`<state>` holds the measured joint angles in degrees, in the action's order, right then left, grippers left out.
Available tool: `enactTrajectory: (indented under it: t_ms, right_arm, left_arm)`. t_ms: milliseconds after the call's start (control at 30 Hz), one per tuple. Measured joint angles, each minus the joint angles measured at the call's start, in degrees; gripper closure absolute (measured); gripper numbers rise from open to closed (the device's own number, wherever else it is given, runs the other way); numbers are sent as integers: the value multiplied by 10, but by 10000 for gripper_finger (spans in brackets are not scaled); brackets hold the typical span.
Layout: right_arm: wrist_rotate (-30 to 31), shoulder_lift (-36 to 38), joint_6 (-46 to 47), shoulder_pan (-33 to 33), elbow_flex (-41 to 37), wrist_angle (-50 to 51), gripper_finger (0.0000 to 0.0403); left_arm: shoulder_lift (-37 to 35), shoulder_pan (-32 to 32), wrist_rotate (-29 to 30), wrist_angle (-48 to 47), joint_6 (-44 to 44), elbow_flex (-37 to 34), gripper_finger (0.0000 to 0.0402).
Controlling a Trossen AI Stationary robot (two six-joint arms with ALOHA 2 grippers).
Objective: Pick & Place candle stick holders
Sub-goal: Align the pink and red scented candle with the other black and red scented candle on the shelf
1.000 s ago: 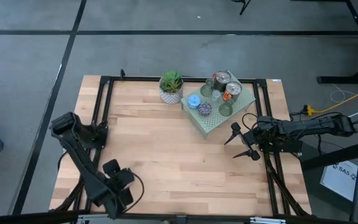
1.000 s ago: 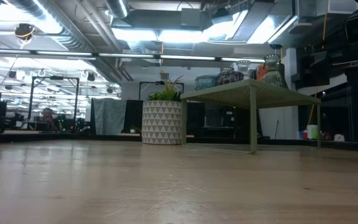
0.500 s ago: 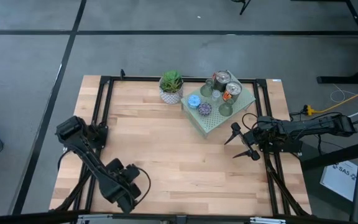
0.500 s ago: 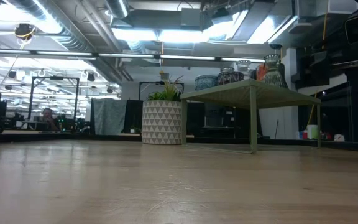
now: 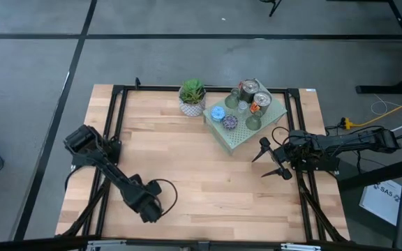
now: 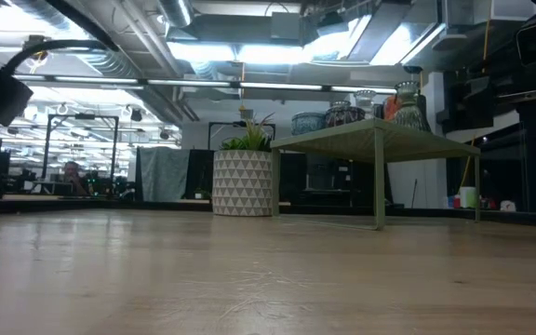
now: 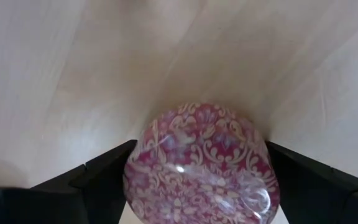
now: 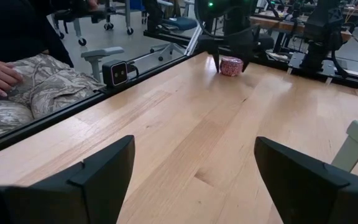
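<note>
Pink patterned holder (image 7: pixel 197 165) sits between our left gripper (image 5: pixel 149 208) fingers, well away from the green slab (image 5: pixel 237 132)

We've got the left jaws spread wide around it, nothing clamped, so a nudge while closing could tip or roll it on the wood. The right gripper (image 5: pixel 271 160) waits just beside the slab, wide and empty; the other holders (image 5: pixel 246 104) stand on the slab.
</note>
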<state>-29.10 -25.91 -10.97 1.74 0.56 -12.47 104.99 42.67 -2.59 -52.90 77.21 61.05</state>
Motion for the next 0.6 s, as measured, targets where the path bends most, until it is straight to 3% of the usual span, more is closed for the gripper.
enactTrajectory:
  t_ms: [200,600]
  right_arm:
    - [0,0,0,0,0,0,70]
    - [2,0,0,0,0,1,70]
  left_arm:
    - [2,-8,5,9,-63,8,64]
    - [3,-1,16,23,-73,16,80]
